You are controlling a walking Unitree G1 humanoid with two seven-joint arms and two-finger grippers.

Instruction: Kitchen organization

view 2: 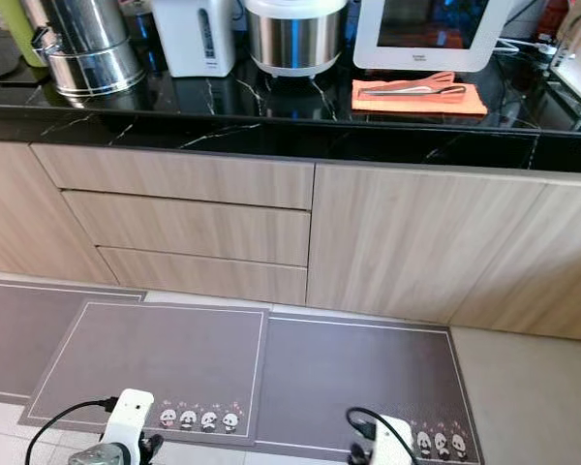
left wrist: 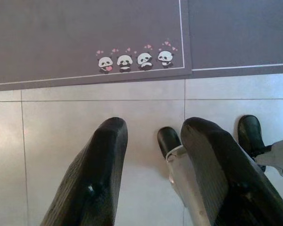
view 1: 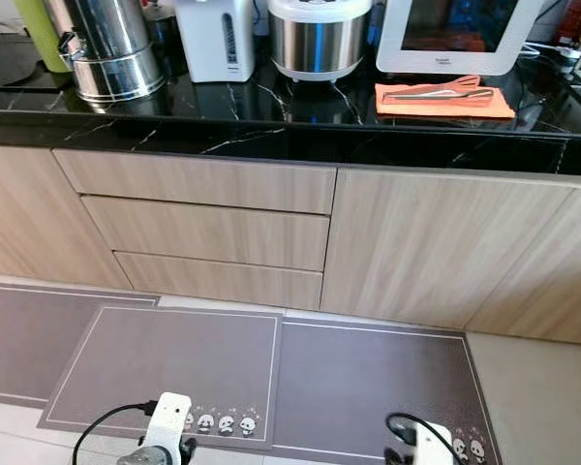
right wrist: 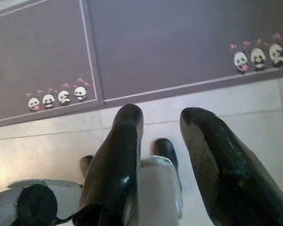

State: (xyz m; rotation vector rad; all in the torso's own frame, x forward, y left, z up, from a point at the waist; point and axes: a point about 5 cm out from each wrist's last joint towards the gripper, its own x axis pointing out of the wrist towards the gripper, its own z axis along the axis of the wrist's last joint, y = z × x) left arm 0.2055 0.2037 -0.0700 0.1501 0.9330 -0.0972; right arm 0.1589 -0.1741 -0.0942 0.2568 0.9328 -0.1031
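Nearest the robot, both arms hang low over the pale grey tiled floor (left wrist: 61, 122): the left gripper (left wrist: 151, 136) points down at the tiles with its two black fingers (left wrist: 104, 155) spread apart and holding nothing, and the right gripper (right wrist: 160, 127) hangs the same way, its fingers (right wrist: 125, 141) also parted and empty. Just beyond the fingertips lies a grey-purple floor mat with a thin white border and a row of small panda figures (view 1: 165, 373), and beside it on the right a second mat of the same kind (view 1: 368, 387), the two lying edge to edge along the foot of the cabinets. Behind the mats stands a run of light wood-grain cabinets, with three stacked drawers (view 1: 203, 232) on the left and plain doors (view 1: 426, 247) to the right. On top runs a glossy black marble-veined countertop (view 1: 271, 121). On it, from left to right, stand a tall stainless-steel urn (view 1: 107, 48), a white electric water dispenser (view 1: 216, 37), a steel-and-white rice cooker (view 1: 320, 37) and a white-framed appliance with a dark window (view 1: 460, 34). In front of that appliance lies an orange cloth (view 1: 443, 102) with metal tongs (view 1: 438, 94) resting on it.
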